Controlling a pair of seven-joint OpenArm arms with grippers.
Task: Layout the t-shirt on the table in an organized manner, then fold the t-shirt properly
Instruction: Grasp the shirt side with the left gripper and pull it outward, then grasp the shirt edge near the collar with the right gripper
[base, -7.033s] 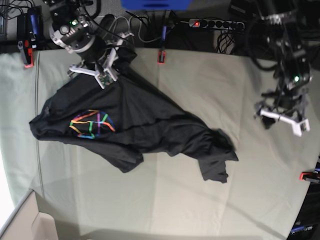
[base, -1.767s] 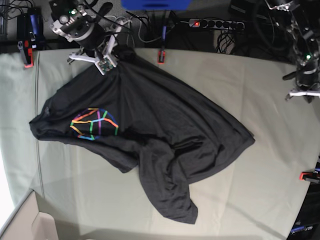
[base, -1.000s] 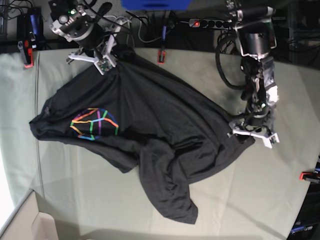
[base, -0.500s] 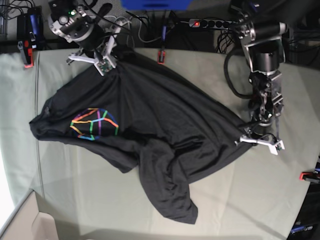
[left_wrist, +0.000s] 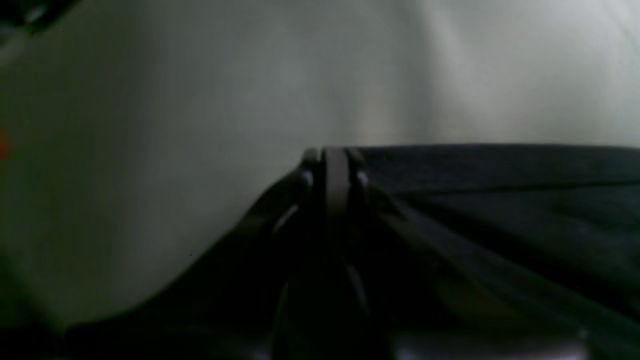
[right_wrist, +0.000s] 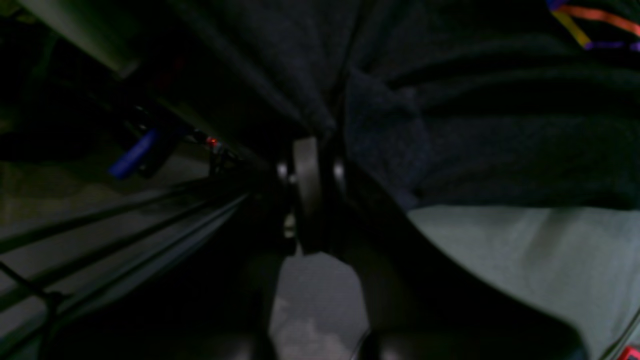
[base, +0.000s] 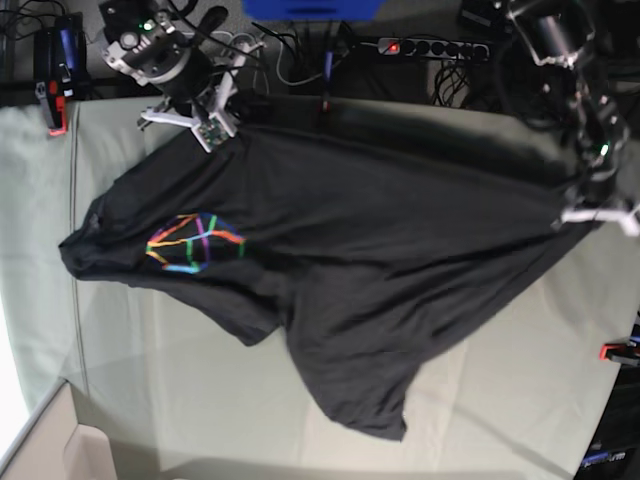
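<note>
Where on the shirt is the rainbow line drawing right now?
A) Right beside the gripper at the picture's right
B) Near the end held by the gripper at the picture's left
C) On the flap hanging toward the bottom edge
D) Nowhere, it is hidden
B: in the base view the drawing sits on the shirt just below the right gripper, far from the left gripper pulling the other end.

You've got a black power strip (base: 432, 47) with its red switch lit behind the far edge, tangled cables (base: 290, 60) next to it, a blue box (base: 310, 8) at top centre, and a cardboard box (base: 45, 445) at bottom left.
</note>
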